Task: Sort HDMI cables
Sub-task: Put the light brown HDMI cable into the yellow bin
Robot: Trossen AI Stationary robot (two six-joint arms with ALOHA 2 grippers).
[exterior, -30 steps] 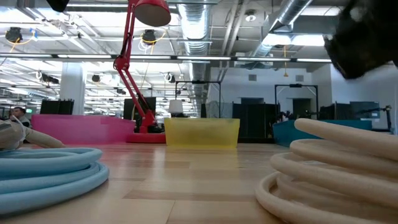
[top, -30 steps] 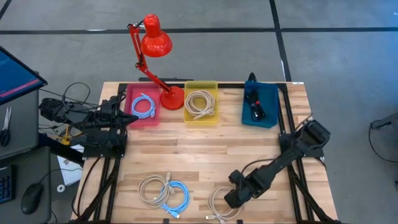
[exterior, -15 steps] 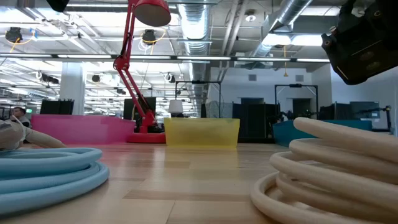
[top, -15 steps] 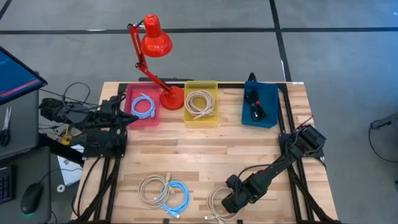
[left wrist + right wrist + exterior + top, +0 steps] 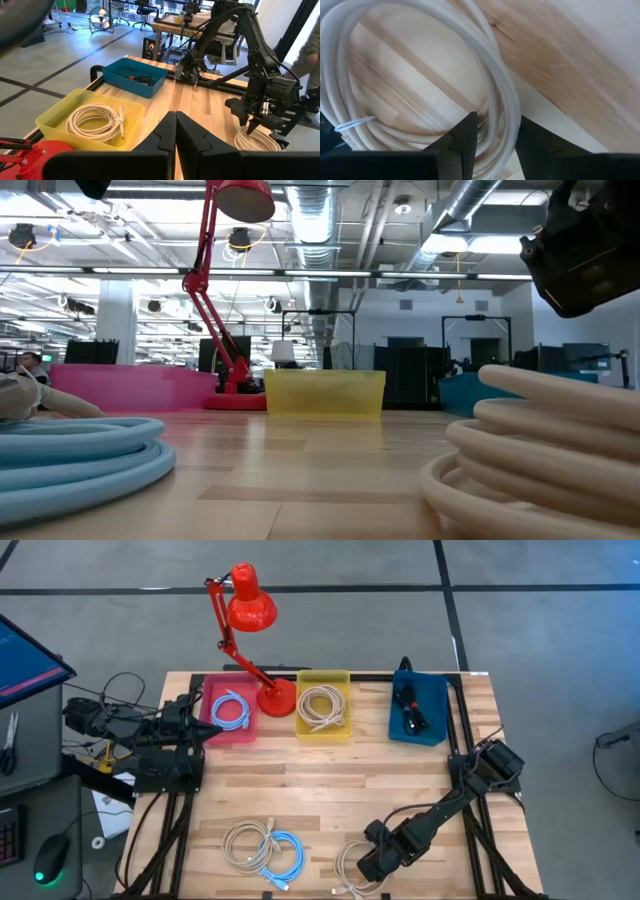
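A: From above, we have the right claw (image 5: 372, 866) down on the rim of the beige coil (image 5: 352, 866) at the near edge of the table (image 5: 330, 780). Off to its side lie another beige coil (image 5: 243, 842) and a light blue coil (image 5: 285, 855). Well beyond the claw stand the pink bin (image 5: 229, 708), the yellow bin (image 5: 323, 705) and the blue bin (image 5: 417, 708), each already holding cable. The left claw (image 5: 205, 726) waits beside the pink bin.

B: At table height we see the beige coil (image 5: 540, 460) stacked in loose turns under the right claw (image 5: 590, 250). If we catch only the top turn, the rest may sag and drag.

A: The left wrist shows its own claw (image 5: 175, 131) closed on nothing, and the right claw (image 5: 262, 120) standing on the coil (image 5: 255, 141) far off.

B: In the right wrist view our fingers (image 5: 462, 137) straddle a few strands of the coil (image 5: 420, 75), partly open, not yet pinching. We judge the outer strand could slip out, or the tips could jam against the wood.

A: And a trailing plug might snag the neighbouring coils.
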